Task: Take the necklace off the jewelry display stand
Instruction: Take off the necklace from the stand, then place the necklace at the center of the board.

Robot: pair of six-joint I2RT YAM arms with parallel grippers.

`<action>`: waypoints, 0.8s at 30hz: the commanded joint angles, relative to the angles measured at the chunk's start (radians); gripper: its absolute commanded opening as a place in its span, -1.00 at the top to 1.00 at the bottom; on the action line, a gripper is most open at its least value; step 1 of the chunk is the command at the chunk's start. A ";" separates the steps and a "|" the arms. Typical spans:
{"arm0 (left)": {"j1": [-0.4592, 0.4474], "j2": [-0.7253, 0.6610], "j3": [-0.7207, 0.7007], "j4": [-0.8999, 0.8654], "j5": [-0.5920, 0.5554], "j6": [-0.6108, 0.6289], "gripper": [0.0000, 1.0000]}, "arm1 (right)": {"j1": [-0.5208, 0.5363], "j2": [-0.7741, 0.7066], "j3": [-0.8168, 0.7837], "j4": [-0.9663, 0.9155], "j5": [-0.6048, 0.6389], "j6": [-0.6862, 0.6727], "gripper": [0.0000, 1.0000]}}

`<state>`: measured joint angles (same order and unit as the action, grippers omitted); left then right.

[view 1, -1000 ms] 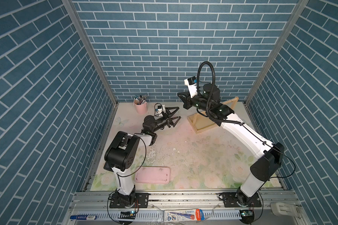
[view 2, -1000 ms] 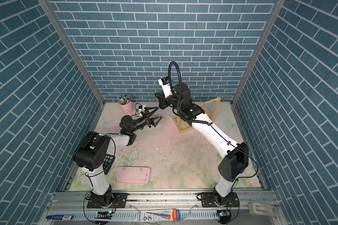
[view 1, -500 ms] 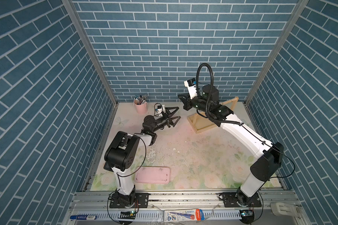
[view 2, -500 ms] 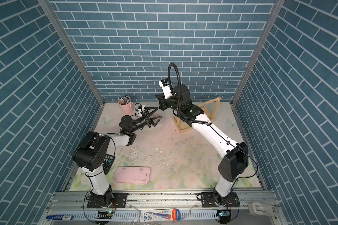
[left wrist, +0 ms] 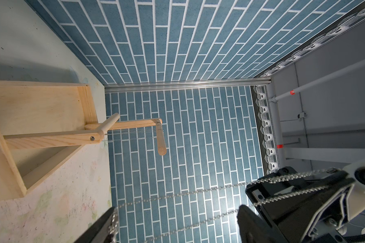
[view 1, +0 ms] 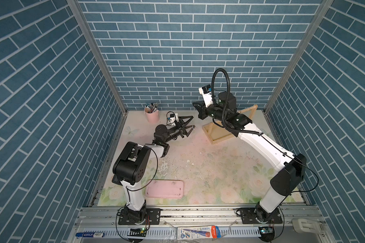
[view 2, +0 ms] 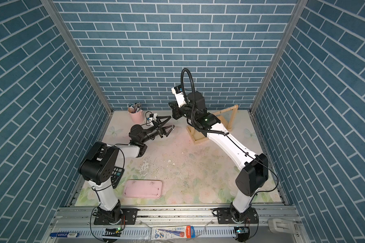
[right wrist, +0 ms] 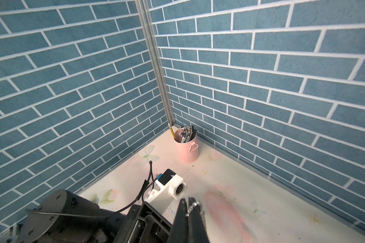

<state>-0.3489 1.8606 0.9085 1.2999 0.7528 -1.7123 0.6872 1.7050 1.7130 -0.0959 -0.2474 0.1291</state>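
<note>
**A:** How do the end effectors stand in both top views?

**B:** The left end effector (view 1: 191,122) (view 2: 171,121) has its jaws spread wide. The right end effector (view 1: 196,106) (view 2: 171,107) hovers just above and beyond it, jaws together. The jewelry display stand (view 1: 208,132) (view 2: 195,137) sits on the tabletop (view 1: 209,164) behind the right end effector, under that arm. The necklace is too thin to make out there.

**A:** And the left wrist view?

**B:** The necklace (left wrist: 177,194) stretches in strands from one finger (left wrist: 99,229) of the left end effector across to the right end effector. It seems looped over that finger rather than pinched. It hangs clear of the stand (left wrist: 51,138), which lies well ahead of the fingertips. A thin chain (left wrist: 133,133) hangs from the stand's top bar.

**A:** The right wrist view?

**B:** The right end effector (right wrist: 191,210) is clamped on the necklace (right wrist: 193,203), whose beads show at its tip. A pink cup (right wrist: 187,149) of pens stands farther ahead, in the corner.
</note>
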 commanded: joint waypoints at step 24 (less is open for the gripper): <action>0.008 -0.021 -0.012 0.036 0.006 0.020 -0.67 | -0.018 0.001 0.061 -0.038 0.017 -0.054 1.00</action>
<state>-0.3489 1.8606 0.9077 1.2999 0.7528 -1.7107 0.6746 1.7058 1.7599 -0.1307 -0.2424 0.1215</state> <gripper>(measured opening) 0.835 0.044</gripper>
